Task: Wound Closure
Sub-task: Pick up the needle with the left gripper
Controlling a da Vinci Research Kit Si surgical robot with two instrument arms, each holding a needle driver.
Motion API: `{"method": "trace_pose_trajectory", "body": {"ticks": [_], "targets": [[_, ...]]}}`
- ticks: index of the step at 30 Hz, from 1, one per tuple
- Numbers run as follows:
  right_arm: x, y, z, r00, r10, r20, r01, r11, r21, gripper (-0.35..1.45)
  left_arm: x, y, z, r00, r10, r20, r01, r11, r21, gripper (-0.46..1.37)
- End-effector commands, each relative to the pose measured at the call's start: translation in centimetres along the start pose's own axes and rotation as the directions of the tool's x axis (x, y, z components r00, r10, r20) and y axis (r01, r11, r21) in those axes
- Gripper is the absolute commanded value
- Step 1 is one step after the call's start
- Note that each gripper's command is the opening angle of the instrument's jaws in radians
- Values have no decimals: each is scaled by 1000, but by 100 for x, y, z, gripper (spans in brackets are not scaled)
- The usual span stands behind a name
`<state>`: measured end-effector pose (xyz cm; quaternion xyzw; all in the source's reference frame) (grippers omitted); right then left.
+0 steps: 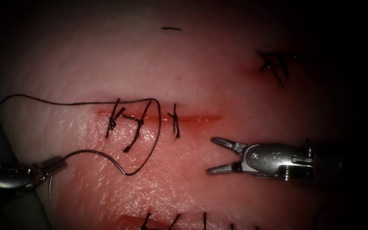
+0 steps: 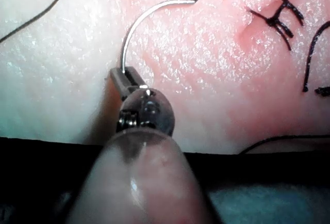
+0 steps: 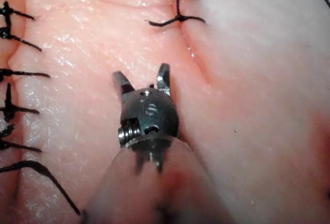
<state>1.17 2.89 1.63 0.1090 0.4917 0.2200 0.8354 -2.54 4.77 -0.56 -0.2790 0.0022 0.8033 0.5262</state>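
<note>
Endoscope view: three dark knotted stitches (image 1: 141, 123) done, right end of the red cut (image 1: 201, 117) unclosed; your left steel tool (image 1: 52, 165) grips the thin curved needle (image 1: 91, 152) (out of tissue); right tool (image 1: 218, 155) gapes, empty.

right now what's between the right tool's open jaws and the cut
In the endoscope view, bare wet tissue separates the right tool from the cut.

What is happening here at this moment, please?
Two robot tools work on a cut in the tissue, which already carries three stitches. The left tool holds the curved needle near one end; the needle lies free above the surface, not in the tissue. The thread runs from the needle in a loop up to the stitches. The right tool holds nothing, with jaws open, below the cut.
</note>
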Motion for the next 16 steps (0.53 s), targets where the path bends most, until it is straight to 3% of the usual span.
{"method": "trace_pose_trajectory", "body": {"ticks": [1, 16], "targets": [[0, 0, 0, 1000, 0, 0, 0, 1000, 1, 102, 1, 0, 0, 1000, 1, 2, -1, 1000, -10, -35], [1, 1, 1, 1000, 1, 0, -1, 1000, -1, 101, 4, 2, -5, 1000, 9, 3, -9, 1000, -3, -35]]}}
